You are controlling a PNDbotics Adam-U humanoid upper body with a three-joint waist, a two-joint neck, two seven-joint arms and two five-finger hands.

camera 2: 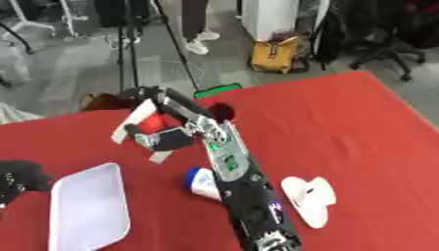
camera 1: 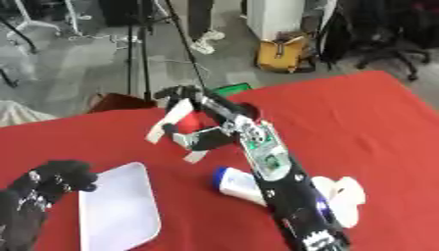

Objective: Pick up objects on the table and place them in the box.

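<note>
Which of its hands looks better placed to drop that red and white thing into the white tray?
The right hand, probably. Its fingers are curled round the red and white object, raised just beyond the white tray. The left hand is curled by the tray's left edge, holding nothing.

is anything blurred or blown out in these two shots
Left eye view: the right robot hand and the white strip it holds are smeared soft; the white tray looks flat, without detail. Right eye view: the same softness overall, and the left robot hand is a dark blur at the edge.
</note>
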